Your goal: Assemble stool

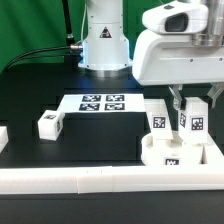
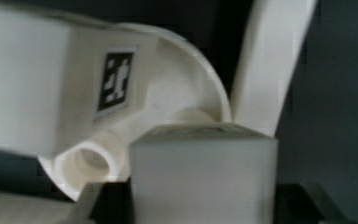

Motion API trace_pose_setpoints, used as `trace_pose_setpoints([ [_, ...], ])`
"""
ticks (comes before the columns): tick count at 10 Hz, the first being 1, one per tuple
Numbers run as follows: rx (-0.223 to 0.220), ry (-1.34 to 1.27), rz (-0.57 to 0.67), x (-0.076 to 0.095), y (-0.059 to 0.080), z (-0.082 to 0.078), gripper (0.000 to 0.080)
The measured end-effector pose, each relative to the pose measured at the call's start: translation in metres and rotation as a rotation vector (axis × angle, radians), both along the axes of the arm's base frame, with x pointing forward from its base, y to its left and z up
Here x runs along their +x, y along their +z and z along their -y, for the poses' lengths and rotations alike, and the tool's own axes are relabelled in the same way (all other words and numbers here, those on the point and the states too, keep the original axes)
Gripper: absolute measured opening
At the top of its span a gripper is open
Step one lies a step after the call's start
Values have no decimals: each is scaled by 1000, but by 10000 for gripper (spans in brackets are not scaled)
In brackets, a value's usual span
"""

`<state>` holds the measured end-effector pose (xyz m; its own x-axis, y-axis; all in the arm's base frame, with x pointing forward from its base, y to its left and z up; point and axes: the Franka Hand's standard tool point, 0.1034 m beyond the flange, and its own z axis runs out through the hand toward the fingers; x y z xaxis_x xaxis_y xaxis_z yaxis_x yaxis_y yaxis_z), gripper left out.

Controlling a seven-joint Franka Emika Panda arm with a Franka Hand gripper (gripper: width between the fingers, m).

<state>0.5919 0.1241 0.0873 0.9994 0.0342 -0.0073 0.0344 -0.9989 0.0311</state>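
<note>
A long white rail [image 1: 100, 181] runs along the front edge of the black table [image 1: 100, 140], and the seat disc [image 1: 172, 152] sits close behind it at the exterior view's right, so there is little room on that side. Toward the exterior view's left the table top lies open, apart from a loose leg [image 1: 48, 124] resting on its own, well apart from the seat.

Two legs stand upright on the seat disc: the first upright leg [image 1: 158, 120] and, just beside it, the second upright leg [image 1: 196, 122], both showing square tags. The gripper [image 1: 195, 108] hangs right above the second upright leg with a finger on each side of its top. The fingers press on it. In the wrist view this leg fills the foreground as a blurred block, with the seat's round rim and the other tagged leg behind it.

The marker board [image 1: 100, 102] lies flat behind the open stretch, before the robot base [image 1: 105, 40].
</note>
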Motion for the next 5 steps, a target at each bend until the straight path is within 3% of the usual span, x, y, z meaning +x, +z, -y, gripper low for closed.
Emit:
trace_pose_setpoints([
  [2, 10, -215, 12, -1, 0, -3, 335],
  [5, 62, -634, 1, 0, -1, -7, 335],
])
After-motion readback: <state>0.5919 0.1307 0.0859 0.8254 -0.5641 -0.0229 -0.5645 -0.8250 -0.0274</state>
